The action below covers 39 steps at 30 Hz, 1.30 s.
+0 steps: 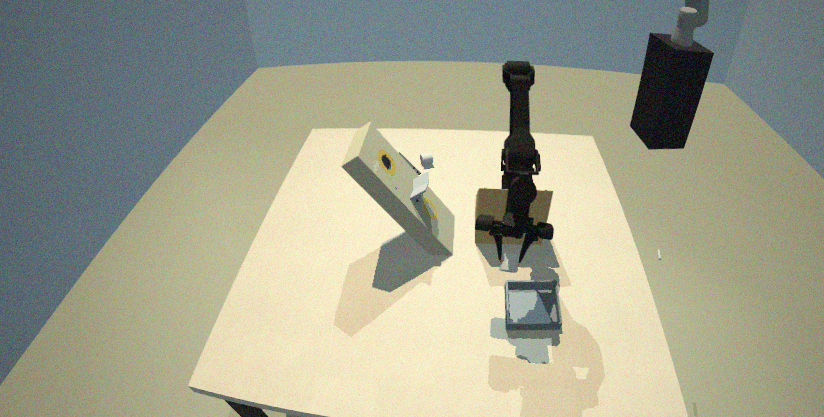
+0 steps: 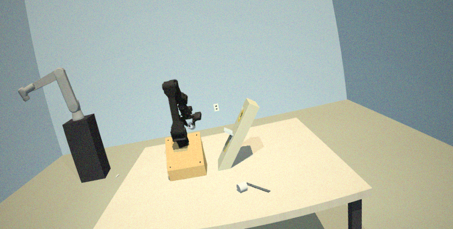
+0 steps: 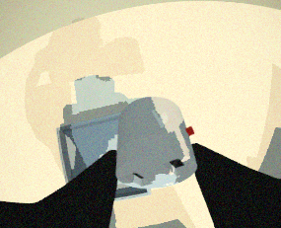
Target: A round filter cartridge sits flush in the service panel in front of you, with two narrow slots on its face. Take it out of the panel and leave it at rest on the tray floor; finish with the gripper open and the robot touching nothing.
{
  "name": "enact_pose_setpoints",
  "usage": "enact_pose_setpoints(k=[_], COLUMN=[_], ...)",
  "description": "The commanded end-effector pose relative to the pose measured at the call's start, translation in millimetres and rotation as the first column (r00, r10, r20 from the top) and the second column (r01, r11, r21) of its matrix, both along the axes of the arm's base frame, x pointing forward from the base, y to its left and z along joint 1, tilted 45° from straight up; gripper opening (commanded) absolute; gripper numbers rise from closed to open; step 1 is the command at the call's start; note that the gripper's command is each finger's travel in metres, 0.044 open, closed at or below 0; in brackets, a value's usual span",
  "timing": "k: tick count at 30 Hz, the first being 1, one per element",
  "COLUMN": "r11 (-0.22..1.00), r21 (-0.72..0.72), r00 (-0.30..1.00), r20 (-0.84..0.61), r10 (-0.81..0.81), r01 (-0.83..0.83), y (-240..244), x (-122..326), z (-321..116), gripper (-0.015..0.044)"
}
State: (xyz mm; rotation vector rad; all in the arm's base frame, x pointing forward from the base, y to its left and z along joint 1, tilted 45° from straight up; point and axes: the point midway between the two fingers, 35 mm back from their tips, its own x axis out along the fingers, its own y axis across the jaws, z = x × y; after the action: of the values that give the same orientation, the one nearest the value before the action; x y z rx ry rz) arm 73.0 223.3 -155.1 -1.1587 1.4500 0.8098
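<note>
I had my gripper (image 1: 509,261) (image 3: 155,153) clamped on the filter cartridge (image 1: 508,264) (image 2: 191,125) (image 3: 148,139), one finger on each side of its rounded wall. It was out of the service panel (image 1: 403,189) (image 2: 239,135) and up in the air. In the wrist view the tray (image 1: 533,326) (image 3: 62,147) showed beyond it, toward ten o'clock; from above, the tray lay toward five o'clock of my fingertips.

I judged the cartridge light and stiff, a hard shell that would not give under a squeeze. Its curved side looked smooth enough to slip or roll if I pinched off centre, so I thought the best hold was straight across the middle of the barrel, with the slotted end left free. It did not look fragile, though a drop might have set it rolling; I reckoned on lowering it close to the tray floor before opening.

It was a short, stubby cylinder, mostly grey in shade, with a paler patch toward one o'clock. Two dark narrow slots marked the end nearer me, at about seven and four o'clock, and a small red tab (image 3: 190,130) stuck out at three o'clock.
</note>
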Motion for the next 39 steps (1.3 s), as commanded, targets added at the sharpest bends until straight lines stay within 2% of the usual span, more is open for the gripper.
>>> enact_pose_setpoints(k=[1, 14, 39], r11=[0.997, 0.967, 0.967], r21=[0.02, 0.062, 0.062], r00=[0.995, 0.939, 0.938], r20=[-0.066, -0.232, -0.236], r10=[0.075, 0.254, 0.256], r01=[-0.074, -0.246, -0.248], y=[-6, -47, -95], x=[-26, -95, -106], z=[-15, -54, -106], gripper=[0.0, 0.0, 0.0])
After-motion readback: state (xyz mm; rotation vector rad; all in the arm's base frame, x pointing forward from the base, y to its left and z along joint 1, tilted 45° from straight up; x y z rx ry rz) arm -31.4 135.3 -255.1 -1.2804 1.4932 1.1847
